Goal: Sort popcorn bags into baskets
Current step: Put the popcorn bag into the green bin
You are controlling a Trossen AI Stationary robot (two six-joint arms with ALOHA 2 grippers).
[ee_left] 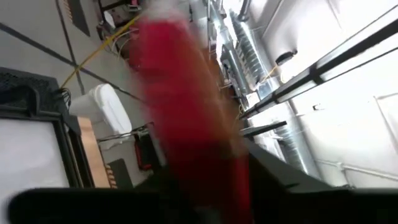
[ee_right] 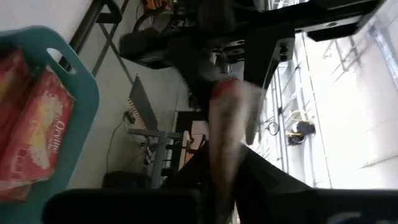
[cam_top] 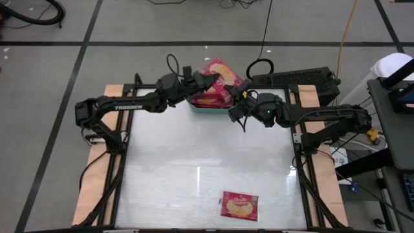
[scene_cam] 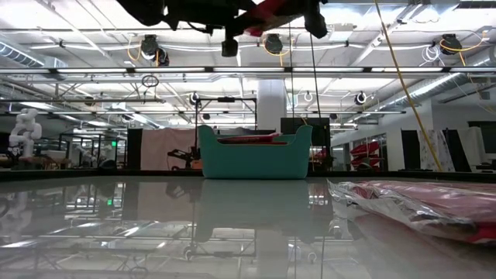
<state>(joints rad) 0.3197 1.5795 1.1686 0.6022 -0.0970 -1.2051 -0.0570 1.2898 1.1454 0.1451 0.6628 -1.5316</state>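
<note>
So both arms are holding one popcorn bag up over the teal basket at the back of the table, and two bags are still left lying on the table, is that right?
Not quite: the high view shows only one popcorn bag left lying on the table, near its front edge. The rest stands: the left gripper and right gripper hold a raised bag over the teal basket.

Black jointed arms (cam_top: pixel 123 107), looped cables (white "TROSSEN" lettering).

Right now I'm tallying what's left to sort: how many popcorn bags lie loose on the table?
1: a popcorn bag lies flat near the table's front edge. Another bag is held above the teal basket, whose stack may hide more.
</note>
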